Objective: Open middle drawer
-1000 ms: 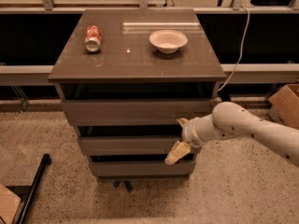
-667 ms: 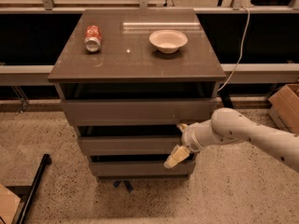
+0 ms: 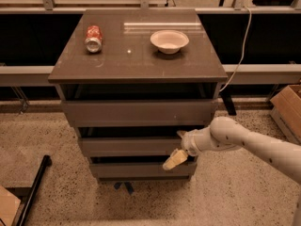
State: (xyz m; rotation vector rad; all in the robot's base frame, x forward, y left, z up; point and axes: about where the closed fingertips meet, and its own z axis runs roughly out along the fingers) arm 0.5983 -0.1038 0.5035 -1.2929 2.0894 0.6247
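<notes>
A black pole (image 3: 32, 191) is being shown lying on the speckled floor (image 3: 235, 197) at the lower left of the frame, and a cardboard box (image 3: 288, 108) is being cut off by the right edge. Nothing is being placed between the camera and the cabinet (image 3: 70, 95) except the white arm (image 3: 254, 142), which is reaching in from the lower right.

The gripper (image 3: 177, 147) is being held against the right end of the middle drawer (image 3: 127, 146), just below the frame's centre. It is being kept open: one finger is pointing up at the dark gap above the drawer front and the tan finger (image 3: 173, 160) is hanging past its lower edge, over the bottom drawer (image 3: 136, 169). The panel is not being pinched.

Farther back, on the cabinet top, a red can (image 3: 93, 38) is lying at the left and a white bowl (image 3: 169, 41) is sitting to the right. A white cable (image 3: 242, 46) is hanging at the upper right.
</notes>
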